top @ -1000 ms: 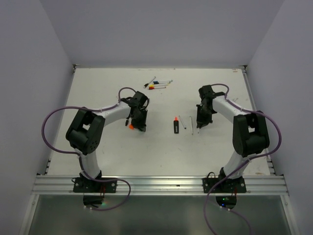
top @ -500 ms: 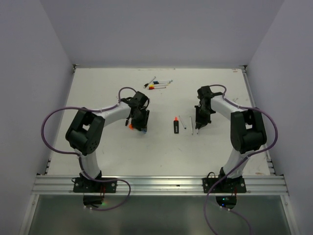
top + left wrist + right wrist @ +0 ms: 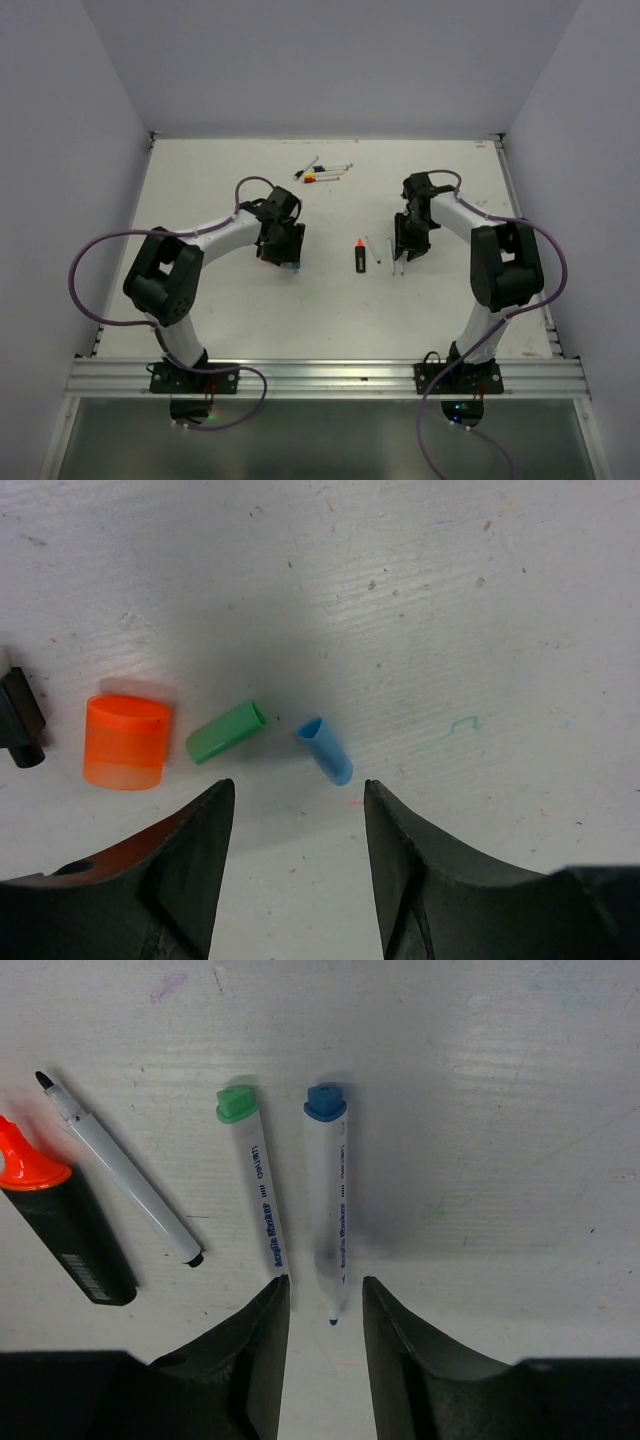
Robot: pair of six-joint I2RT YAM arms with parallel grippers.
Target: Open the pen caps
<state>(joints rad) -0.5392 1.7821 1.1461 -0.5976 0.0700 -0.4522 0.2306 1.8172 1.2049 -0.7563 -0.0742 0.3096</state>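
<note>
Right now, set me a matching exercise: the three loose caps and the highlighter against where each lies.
Things:
1 chunky orange plastic cap
2 small green plastic cap
3 small blue plastic cap
4 thick black highlighter

Places, per wrist views:
A middle of the cap row
B left of the thin white pens
C right end of the cap row
D left end of the cap row

Pairs: 1-D, 2-A, 3-C, 4-B

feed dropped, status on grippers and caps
Left gripper, right gripper open, empty. Orange cap, green cap, blue cap off, by left. Nothing blocking.
</note>
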